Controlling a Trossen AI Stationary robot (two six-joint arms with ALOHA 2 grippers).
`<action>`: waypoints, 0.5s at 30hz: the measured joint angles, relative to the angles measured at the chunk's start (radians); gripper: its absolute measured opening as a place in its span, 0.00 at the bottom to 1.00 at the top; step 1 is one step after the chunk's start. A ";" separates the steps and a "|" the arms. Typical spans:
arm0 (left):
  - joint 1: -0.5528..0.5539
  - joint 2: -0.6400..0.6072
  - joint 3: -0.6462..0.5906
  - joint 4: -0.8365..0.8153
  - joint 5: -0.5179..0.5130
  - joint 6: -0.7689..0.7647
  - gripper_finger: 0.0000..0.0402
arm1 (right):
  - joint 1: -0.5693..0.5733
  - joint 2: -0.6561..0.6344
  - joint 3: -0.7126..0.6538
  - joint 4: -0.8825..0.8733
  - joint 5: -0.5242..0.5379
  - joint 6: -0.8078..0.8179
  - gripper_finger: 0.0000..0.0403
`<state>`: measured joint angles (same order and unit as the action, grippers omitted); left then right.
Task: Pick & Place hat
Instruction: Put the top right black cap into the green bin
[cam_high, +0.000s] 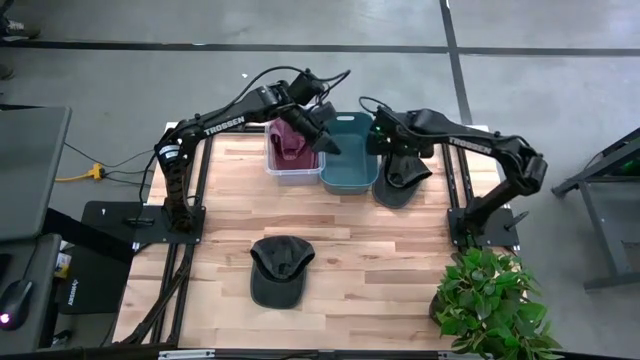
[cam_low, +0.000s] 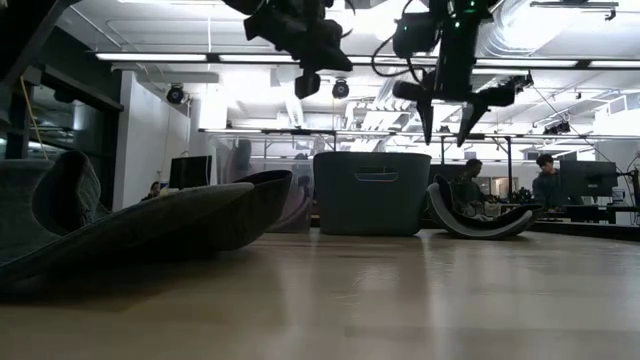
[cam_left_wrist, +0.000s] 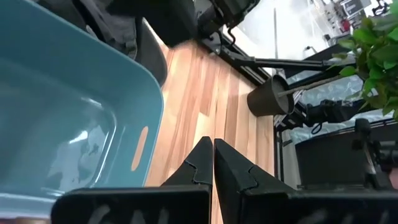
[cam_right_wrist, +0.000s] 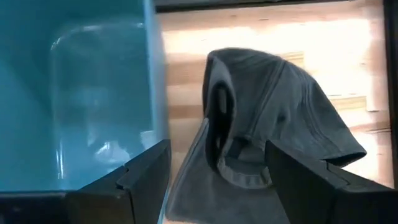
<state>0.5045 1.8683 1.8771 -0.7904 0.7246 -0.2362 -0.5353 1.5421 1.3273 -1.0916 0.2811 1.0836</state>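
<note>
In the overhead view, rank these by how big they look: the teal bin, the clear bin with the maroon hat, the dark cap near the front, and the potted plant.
1. Potted plant, largest.
2. Teal bin.
3. Dark cap, close to the teal bin, so that order is unsure.
4. Clear bin, partly hidden by the left arm, so it may look smaller than it is.

A potted plant (cam_high: 492, 300) stands at the table's (cam_high: 380, 280) near right corner — people sit at desks beyond.
</note>
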 joint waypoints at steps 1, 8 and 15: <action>0.000 0.000 0.000 -0.007 0.000 0.000 0.00 | -0.016 0.007 0.000 0.009 0.000 0.000 0.63; 0.000 0.000 0.000 -0.017 -0.001 0.029 0.00 | -0.095 0.049 0.000 0.098 -0.039 -0.018 0.63; 0.000 0.000 0.000 -0.026 -0.002 0.057 0.00 | -0.105 0.120 0.000 0.105 -0.023 -0.018 0.63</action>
<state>0.5045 1.8683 1.8771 -0.8160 0.7230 -0.1791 -0.6403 1.6617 1.3277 -0.9867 0.2582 1.0657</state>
